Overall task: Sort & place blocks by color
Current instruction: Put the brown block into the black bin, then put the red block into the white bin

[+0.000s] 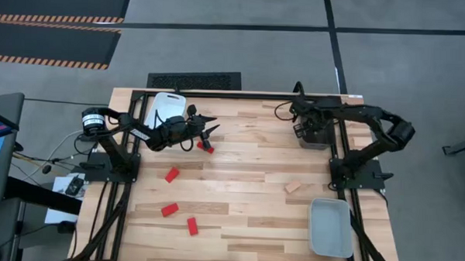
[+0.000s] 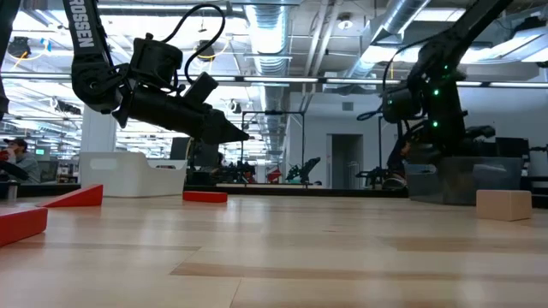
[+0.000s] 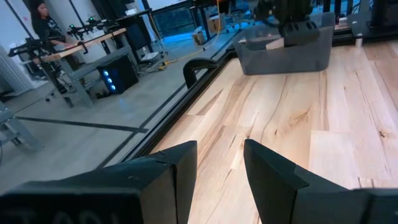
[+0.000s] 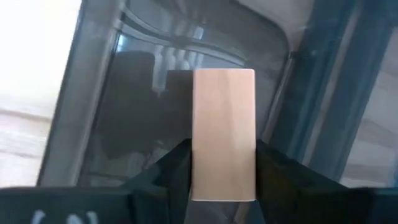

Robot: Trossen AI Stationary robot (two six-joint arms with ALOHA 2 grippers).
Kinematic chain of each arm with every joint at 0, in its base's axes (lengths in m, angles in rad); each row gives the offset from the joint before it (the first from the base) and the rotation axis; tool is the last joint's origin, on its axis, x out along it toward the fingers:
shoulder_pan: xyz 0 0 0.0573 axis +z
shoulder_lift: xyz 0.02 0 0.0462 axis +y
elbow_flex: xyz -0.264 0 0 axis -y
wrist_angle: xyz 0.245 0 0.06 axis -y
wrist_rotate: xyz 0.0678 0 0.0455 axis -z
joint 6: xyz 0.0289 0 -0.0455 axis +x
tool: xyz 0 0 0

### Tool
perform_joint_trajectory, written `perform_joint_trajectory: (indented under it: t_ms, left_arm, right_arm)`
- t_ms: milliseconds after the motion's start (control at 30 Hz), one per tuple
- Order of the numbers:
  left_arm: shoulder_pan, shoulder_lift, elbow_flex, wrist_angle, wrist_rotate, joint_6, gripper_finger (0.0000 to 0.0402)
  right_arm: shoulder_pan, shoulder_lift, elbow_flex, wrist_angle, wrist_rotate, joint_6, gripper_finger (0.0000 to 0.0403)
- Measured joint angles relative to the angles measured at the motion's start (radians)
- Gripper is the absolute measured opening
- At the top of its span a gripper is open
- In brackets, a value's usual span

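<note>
My right gripper [image 1: 305, 130] is at the table's far right, over a dark clear tray [image 1: 319, 140], and is shut on a pale wooden block [image 4: 224, 134]. My left gripper [image 1: 207, 129] is open and empty, raised above the table at the far left. A red block [image 1: 207, 147] lies flat on the table just near of it. In the left wrist view the open gripper [image 3: 221, 163] has only bare table between its fingers. Three more red blocks [image 1: 172, 174] [image 1: 169, 210] [image 1: 192, 226] and one wooden block [image 1: 293, 186] lie flat on the table. My right gripper pinches the wooden block by its two long sides [image 4: 198, 168] between its two fingers. The block's far end sticks out past the fingertips. The fingers point down into the dark tray [image 4: 112, 124], and the block looks clear of the tray's floor.
A white tray [image 1: 170, 107] stands at the far left behind my left gripper. A grey tray [image 1: 330, 227] stands at the near right. Black frame rails run along the table's edges. The middle of the table between the blocks is bare wood.
</note>
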Motion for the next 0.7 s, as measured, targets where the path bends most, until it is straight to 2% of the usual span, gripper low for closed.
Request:
perform_joint_trajectory:
  t_ms: [333, 533, 700]
  left_arm:
    - [0.000, 0.000, 0.000, -0.005, 0.000, 0.003, 0.0126]
    - [0.000, 0.000, 0.000, -0.006, -0.007, 0.015, 0.0126]
    - [0.000, 0.000, 0.000, -0.006, -0.008, 0.014, 0.0126]
  right_arm:
    - [0.003, 0.041, -0.003, 0.020, 0.001, -0.003, 0.0234]
    - [0.021, -0.041, -0.003, 0.020, 0.062, 0.002, 0.0239]
    - [0.087, -0.146, -0.003, 0.065, 0.127, 0.069, 0.0239]
